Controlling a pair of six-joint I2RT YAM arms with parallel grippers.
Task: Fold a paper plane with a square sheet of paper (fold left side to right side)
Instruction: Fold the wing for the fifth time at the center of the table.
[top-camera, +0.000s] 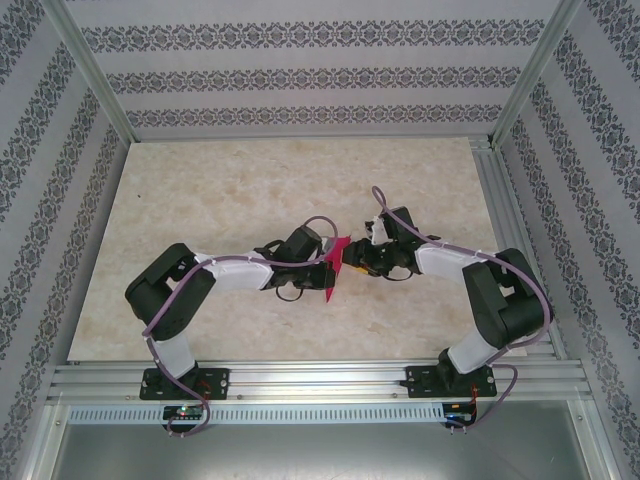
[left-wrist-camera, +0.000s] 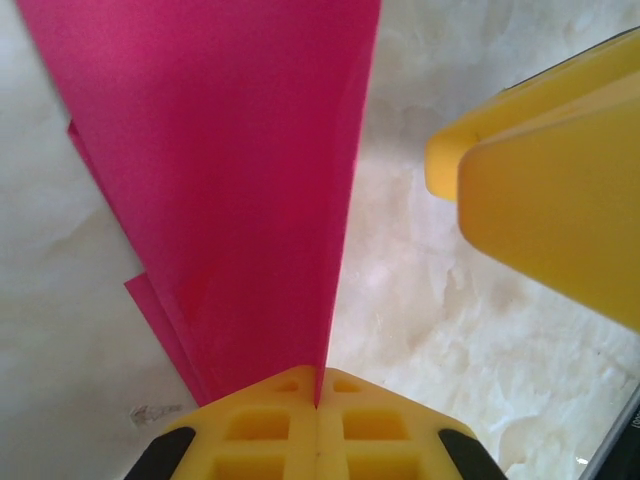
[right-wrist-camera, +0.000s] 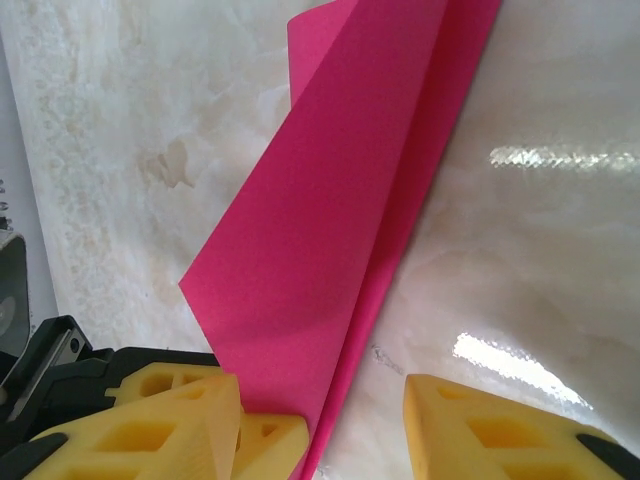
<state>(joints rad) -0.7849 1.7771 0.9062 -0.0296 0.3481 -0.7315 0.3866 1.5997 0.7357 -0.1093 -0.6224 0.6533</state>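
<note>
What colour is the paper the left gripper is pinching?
The sheet of paper is plain bright magenta-pink; clearest in the left wrist view.

The top camera sits high up and behind the two arms. It looks down from far off at the whole table (top-camera: 200, 200), with the left arm (top-camera: 230, 272) on the left and the right arm (top-camera: 450, 265) on the right. The left wrist camera looks out over the left gripper (left-wrist-camera: 318, 385), very close to the sheet of paper (left-wrist-camera: 230, 180). The right wrist camera looks down past the right gripper (right-wrist-camera: 320, 390), also very close. All three see the sheet of paper and the pale table around it.
</note>
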